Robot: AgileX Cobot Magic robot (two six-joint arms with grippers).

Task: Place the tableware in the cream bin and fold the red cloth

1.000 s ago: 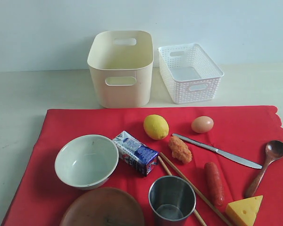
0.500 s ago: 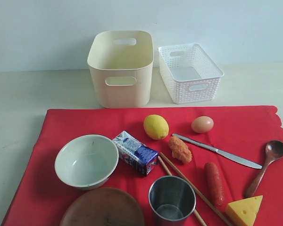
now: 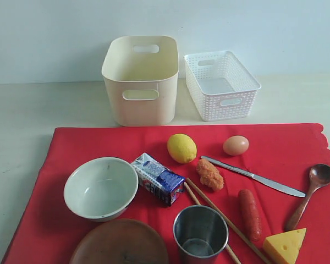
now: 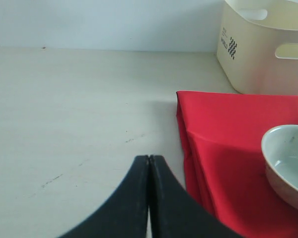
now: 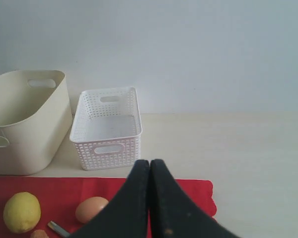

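We are seeing the left gripper (image 4: 149, 159) with its 2 black fingers pressed together, holding nothing, over the table (image 4: 64, 124). The right gripper (image 5: 150, 163) is pressed together too, holding nothing. The red cloth (image 3: 88, 144) is lying spread out. The cream bin (image 3: 140, 104) is standing at 12 o'clock from it. On the cloth, the bowl (image 3: 100, 188) is sitting at 9 o'clock, the plate (image 3: 121, 245) at 7, the cup (image 3: 201, 231) at 6, and the knife (image 3: 253, 177) and spoon (image 3: 311, 192) at 3. The chopsticks (image 3: 217, 212) seem to be touching the cup.

The cream bin (image 3: 140, 82) stands open-topped, the lemon (image 3: 181, 148) lying near its front.
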